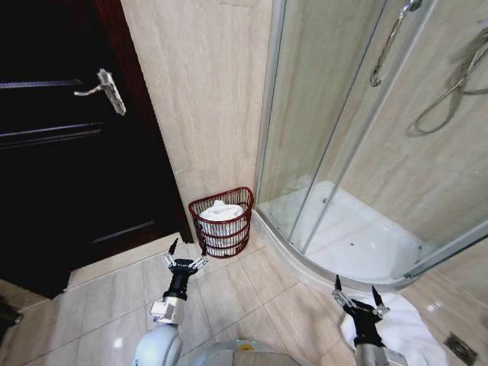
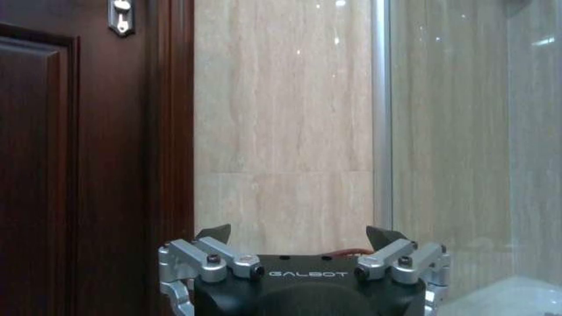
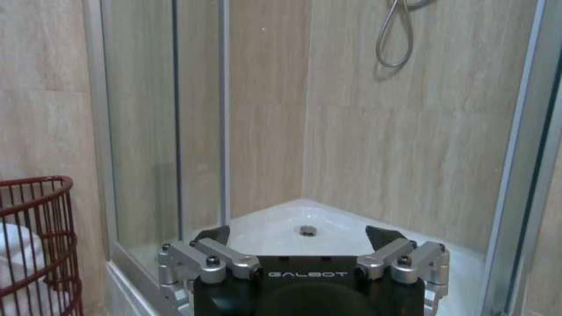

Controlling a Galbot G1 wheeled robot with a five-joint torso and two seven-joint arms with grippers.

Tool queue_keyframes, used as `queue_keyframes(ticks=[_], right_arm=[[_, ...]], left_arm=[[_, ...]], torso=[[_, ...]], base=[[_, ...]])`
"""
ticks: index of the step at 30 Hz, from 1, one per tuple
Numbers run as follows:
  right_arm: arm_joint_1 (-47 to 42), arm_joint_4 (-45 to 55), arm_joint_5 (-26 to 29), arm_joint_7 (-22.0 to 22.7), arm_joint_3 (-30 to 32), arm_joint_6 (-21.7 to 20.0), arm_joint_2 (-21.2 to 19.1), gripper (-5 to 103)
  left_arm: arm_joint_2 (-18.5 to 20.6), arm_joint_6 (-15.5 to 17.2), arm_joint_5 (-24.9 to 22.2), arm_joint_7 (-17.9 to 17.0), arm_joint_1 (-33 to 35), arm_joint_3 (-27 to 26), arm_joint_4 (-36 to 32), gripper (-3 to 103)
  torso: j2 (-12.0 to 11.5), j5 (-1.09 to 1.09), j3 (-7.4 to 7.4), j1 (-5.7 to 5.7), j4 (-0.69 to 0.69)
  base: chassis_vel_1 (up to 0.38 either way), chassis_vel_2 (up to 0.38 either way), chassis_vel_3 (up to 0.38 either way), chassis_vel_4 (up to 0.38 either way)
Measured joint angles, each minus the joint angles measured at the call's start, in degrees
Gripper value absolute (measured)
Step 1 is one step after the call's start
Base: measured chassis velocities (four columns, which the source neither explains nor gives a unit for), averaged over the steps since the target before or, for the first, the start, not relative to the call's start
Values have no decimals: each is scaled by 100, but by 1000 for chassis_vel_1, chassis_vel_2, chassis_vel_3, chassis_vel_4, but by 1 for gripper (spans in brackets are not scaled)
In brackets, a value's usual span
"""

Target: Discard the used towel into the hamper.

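Head view: red wire hamper (image 1: 223, 221) against the tiled wall (image 1: 202, 91), white towel (image 1: 219, 210) already inside. Left gripper (image 1: 187, 254) just before it, fingers spread, empty. Right gripper (image 1: 357, 296) spread too, above a white bath mat (image 1: 408, 332), waiting.

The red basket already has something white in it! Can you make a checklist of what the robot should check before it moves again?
1. Round red wire basket upright by the tiled wall: ok.
2. White towel inside the basket: ok.
3. Left gripper open, holding nothing, just short of the basket: ok.
4. Right gripper open, holding nothing: ok.
5. White cloth mat on the floor under the right gripper, maybe another towel: cannot tell.
6. Beige floor tiles between robot and basket free of obstacles: ok.
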Motion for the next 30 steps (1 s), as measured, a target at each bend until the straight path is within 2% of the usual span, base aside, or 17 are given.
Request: queue_keyframes(ticks=[22,30], right_arm=[[-15,-34,50,115,-63,22,7,100],[-22,-20,48,136,-88,21,8,100]], left_arm=[[23,-21,-14,64,-9,-3,24,100],[20,55,116,71,16,-5,14,100]], torso=[[0,0,0,0,0],[0,1,0,0,0]], base=[[-27,-69,26,75],[-35,-94,33,90]])
